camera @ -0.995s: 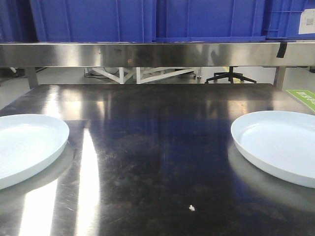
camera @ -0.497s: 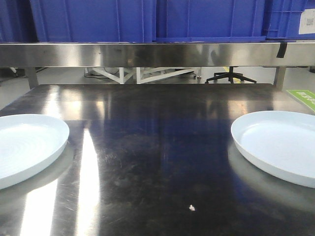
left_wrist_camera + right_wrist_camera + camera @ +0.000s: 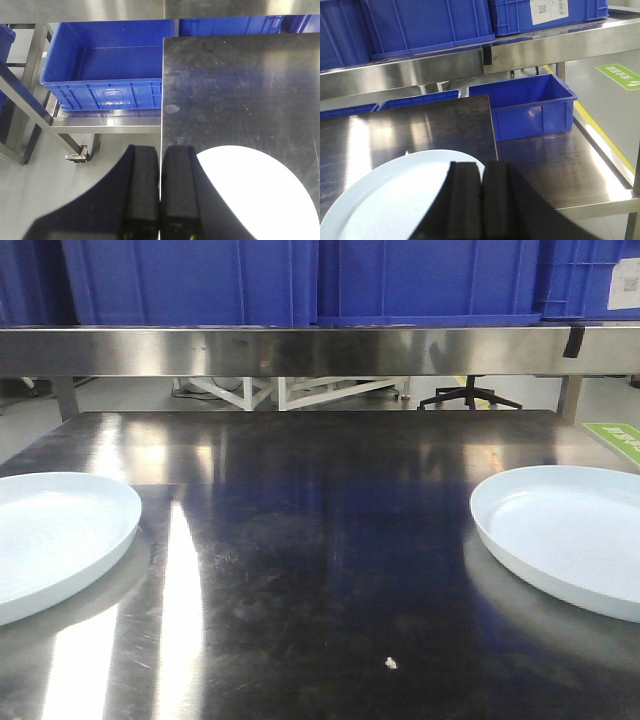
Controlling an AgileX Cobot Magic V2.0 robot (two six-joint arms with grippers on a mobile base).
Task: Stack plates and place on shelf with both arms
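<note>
Exterior front-facing view: the dark, scuffed stainless steel bench (image 3: 320, 570) stands under a brushed steel shelf (image 3: 320, 350) carrying blue plastic crates (image 3: 200, 280). The ridged round white plate (image 3: 50, 540) lies at the bench's left edge and the smooth round white plate (image 3: 570, 540) at its right, well apart, with a broad stretch of benchtop between them. The left hand (image 3: 160, 155) hangs over the bench's left edge beside the ridged plate, its fingers pressed together. The right hand (image 3: 480, 172), likewise pressed together, hangs over the smooth plate.

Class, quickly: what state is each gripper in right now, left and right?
Left gripper: closed, black fingers pressed together, holding nothing.
Right gripper: closed, holding nothing.
</note>
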